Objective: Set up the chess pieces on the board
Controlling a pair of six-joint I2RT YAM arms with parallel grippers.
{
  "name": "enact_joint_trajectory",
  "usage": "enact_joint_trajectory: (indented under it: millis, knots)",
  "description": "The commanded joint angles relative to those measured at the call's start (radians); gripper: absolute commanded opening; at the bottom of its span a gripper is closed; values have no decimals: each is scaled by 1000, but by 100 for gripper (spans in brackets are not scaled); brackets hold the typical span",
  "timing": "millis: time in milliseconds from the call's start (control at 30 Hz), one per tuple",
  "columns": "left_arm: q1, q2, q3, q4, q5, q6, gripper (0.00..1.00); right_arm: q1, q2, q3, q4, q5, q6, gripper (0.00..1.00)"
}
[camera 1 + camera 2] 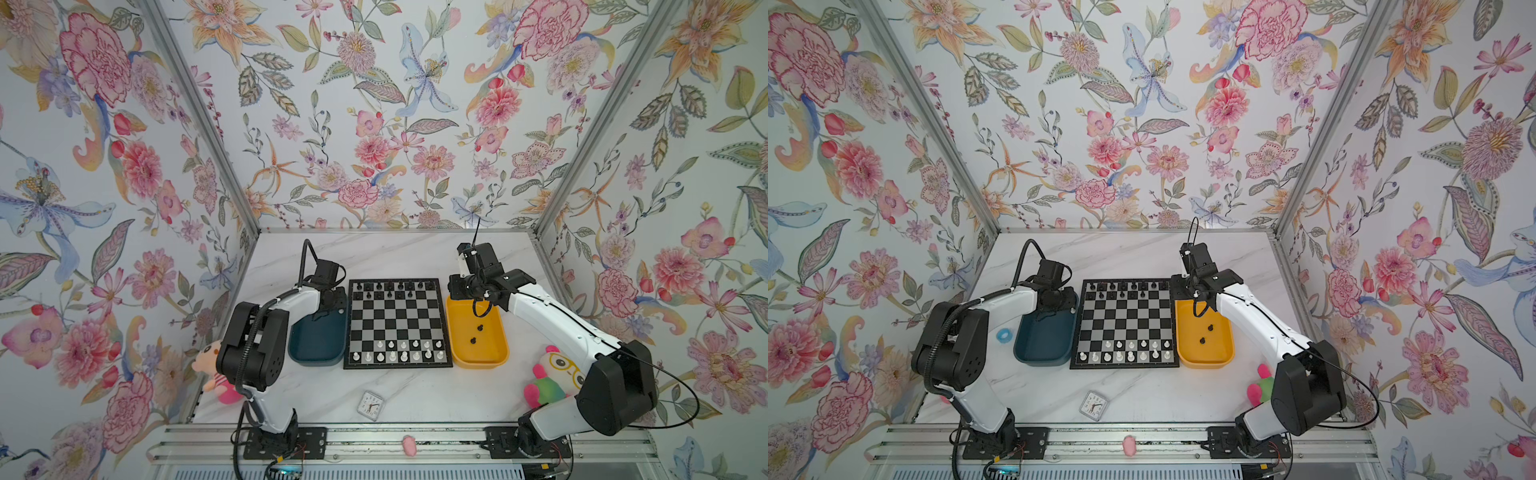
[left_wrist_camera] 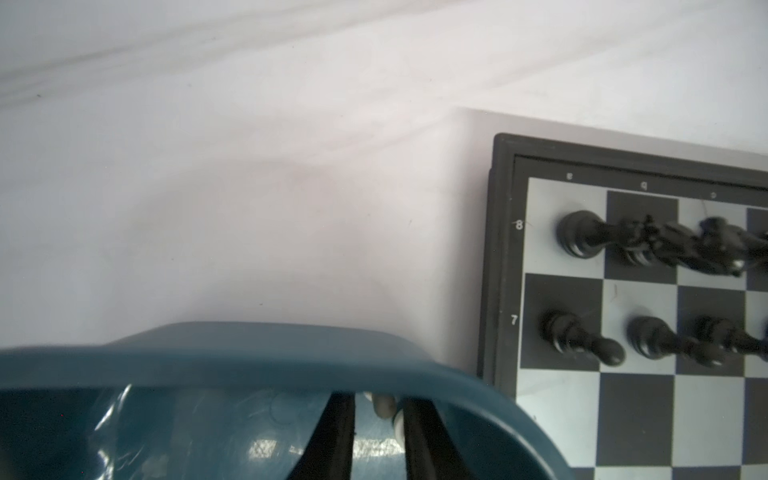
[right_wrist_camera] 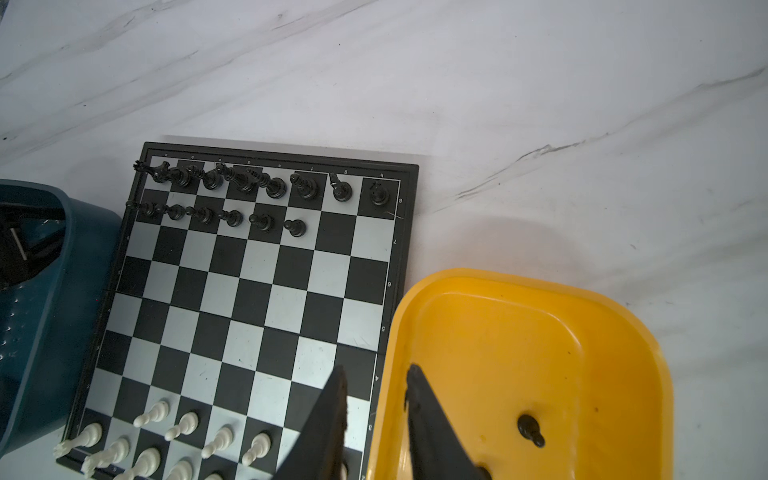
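Note:
The board [image 1: 397, 328] lies mid-table. Black chess pieces [image 1: 390, 286] fill its far two rows except for two squares. White chess pieces [image 1: 399, 351] stand on the near two rows. My left gripper [image 2: 376, 399] reaches down into the far end of the dark teal tray [image 1: 316, 353]. Its jaws are narrowly apart around a white piece [image 2: 384, 405] that lies against one finger. My right gripper [image 3: 377, 370] hovers open and empty over the seam between the board and the yellow tray [image 3: 623, 332]. Two black pieces [image 1: 480, 327] lie loose in that tray.
A small clock [image 1: 370, 404] lies near the front edge. Plush toys sit at the front left [image 1: 212, 365] and front right [image 1: 548, 378]. A blue ring [image 1: 1003, 336] lies left of the teal tray. Papered walls close in three sides.

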State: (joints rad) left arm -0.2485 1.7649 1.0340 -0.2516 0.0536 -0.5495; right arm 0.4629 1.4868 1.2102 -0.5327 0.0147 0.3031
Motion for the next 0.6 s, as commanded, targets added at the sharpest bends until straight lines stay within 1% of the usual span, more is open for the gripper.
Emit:
enact_joint_trajectory:
  millis: [0,133,233,567]
  knots:
    - [11,15,23,-27,10,8,24,-6,15,-9,11,-9,12,27]
    - [11,18,30,-36,0,13,24,-7,18,-10,11,-11,12,27]
    - [11,25,34,-39,4,14,21,-7,20,-10,11,-12,13,27]
    - [11,34,40,-49,9,17,20,-9,26,-10,12,-14,13,27]
